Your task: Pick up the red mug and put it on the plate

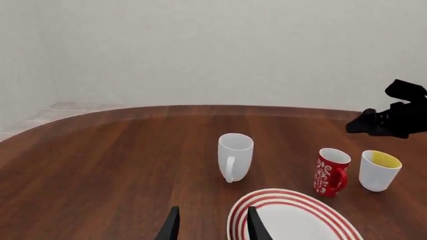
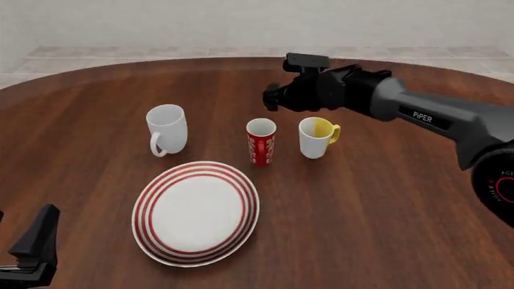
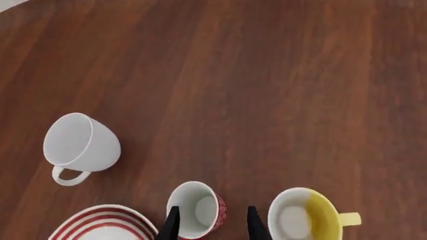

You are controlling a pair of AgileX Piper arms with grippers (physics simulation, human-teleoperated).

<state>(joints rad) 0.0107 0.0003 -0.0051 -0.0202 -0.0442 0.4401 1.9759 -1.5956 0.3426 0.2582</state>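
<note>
The red mug (image 2: 261, 142) stands upright on the table, just beyond the plate (image 2: 197, 212), between a white mug and a yellow-lined mug. My right gripper (image 2: 273, 97) is open and empty, hovering above and slightly beyond the red mug. In the right wrist view the red mug (image 3: 197, 210) shows from above, near the gap between the open fingers (image 3: 171, 226), with the plate's rim (image 3: 100, 220) beside it. My left gripper (image 2: 32, 247) is open and empty, low at the table's near left. In the left wrist view the plate (image 1: 293, 215) and red mug (image 1: 331, 171) lie ahead.
A plain white mug (image 2: 167, 129) stands left of the red mug, handle toward the near side. A white mug with a yellow inside (image 2: 317, 137) stands close on the red mug's right. The right arm (image 2: 425, 114) reaches in over the far right of the table.
</note>
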